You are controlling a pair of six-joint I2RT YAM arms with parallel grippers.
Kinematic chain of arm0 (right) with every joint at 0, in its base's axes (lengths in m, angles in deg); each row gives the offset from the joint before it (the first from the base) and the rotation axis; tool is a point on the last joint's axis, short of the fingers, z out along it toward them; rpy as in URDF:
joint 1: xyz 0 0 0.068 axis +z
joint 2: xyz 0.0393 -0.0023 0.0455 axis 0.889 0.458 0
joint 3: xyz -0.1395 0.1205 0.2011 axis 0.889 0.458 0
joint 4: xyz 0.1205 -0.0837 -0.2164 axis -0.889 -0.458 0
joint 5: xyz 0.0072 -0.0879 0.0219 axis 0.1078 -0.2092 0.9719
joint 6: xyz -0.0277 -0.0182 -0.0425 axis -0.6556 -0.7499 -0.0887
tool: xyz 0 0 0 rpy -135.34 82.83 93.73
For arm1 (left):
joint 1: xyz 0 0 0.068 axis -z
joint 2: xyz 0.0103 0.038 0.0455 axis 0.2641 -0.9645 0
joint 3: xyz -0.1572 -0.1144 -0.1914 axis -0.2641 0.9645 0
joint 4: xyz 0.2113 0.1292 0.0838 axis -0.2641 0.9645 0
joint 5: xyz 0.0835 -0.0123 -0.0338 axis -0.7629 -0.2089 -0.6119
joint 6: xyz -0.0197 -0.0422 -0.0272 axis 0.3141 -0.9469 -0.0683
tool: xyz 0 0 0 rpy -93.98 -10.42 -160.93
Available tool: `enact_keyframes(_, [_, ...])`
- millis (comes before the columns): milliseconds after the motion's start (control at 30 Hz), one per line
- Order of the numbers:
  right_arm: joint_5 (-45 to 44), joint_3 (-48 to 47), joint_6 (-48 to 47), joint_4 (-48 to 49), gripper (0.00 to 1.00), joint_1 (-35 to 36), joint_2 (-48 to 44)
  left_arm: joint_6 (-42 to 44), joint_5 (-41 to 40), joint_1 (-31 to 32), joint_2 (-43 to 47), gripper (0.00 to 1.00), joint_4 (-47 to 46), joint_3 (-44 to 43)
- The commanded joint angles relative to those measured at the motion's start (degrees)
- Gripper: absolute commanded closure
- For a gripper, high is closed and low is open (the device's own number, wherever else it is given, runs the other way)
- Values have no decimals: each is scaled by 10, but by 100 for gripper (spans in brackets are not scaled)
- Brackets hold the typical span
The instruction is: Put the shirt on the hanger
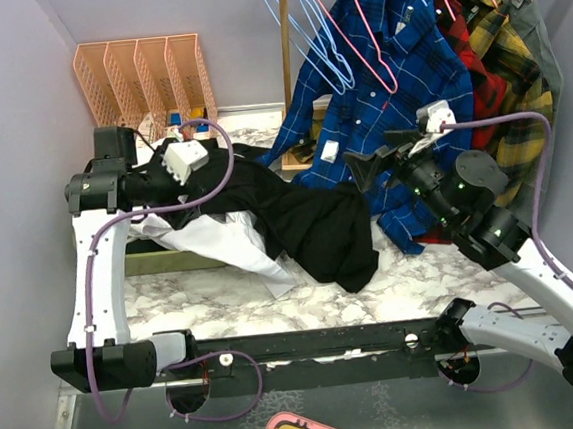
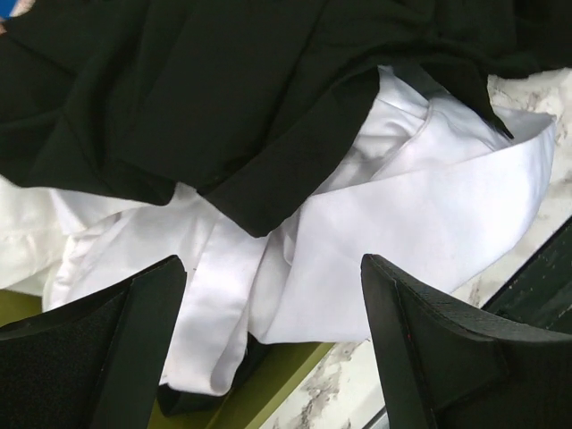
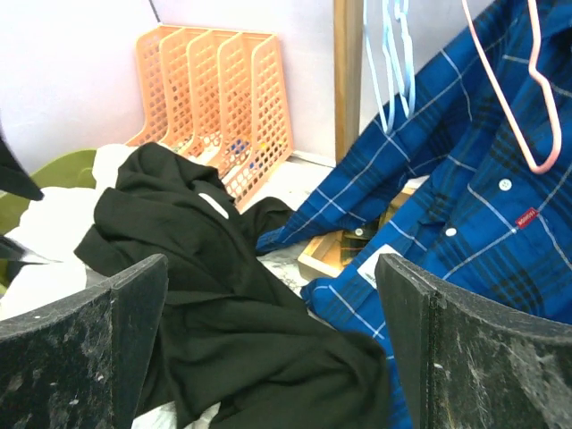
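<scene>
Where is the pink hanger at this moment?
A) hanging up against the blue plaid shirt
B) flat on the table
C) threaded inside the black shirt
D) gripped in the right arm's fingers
A: the pink hanger hangs from above, its wire lying against the blue plaid shirt.

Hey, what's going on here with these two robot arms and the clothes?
Nothing is gripped yet. The black shirt lies crumpled on the table, partly on top of a white garment. The left gripper is open just above those two fabrics. The right gripper is open too, facing the shirt. The pink hanger hangs at the rack behind, in front of a blue plaid shirt.
</scene>
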Motion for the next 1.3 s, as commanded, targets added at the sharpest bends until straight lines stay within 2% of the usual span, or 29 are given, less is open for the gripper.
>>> enact_keyframes(0, [12,-64,9,-105,0,0,38,24,-33,41,-16,18,26,34])
enact_keyframes(67, [-49,-50,10,-106,0,0,46,12,-67,65,-11,19,-2,56])
enact_keyframes(133, [-54,-32,10,-89,0,0,39,2,-102,81,-6,19,-43,73])
enact_keyframes(233, [39,-5,11,-56,0,0,42,-5,-127,92,-11,19,-75,78])
enact_keyframes(333, [164,18,27,-33,0,-1,92,-6,-133,98,-26,19,-94,75])
enact_keyframes(400, [212,38,51,-10,0,1,134,-20,-161,103,-31,19,-136,85])
enact_keyframes(467, [228,67,77,33,0,1,163,-32,-193,108,-32,19,-176,94])
enact_keyframes(567, [240,96,98,90,0,2,198,-32,-190,115,-36,19,-188,97])
enact_keyframes(767, [280,72,102,130,0,2,274,-18,-168,125,-53,29,-174,106])
enact_keyframes(900, [342,59,112,150,0,10,319,-13,-148,130,-68,31,-150,98])
enact_keyframes(1000, [357,63,113,168,0,37,333,-14,-150,135,-71,39,-153,99])
enact_keyframes(1133, [331,64,110,170,0,67,356,-18,-155,142,-75,48,-156,98])
enact_keyframes(1267, [314,61,114,174,0,77,384,-22,-153,152,-77,70,-157,94])
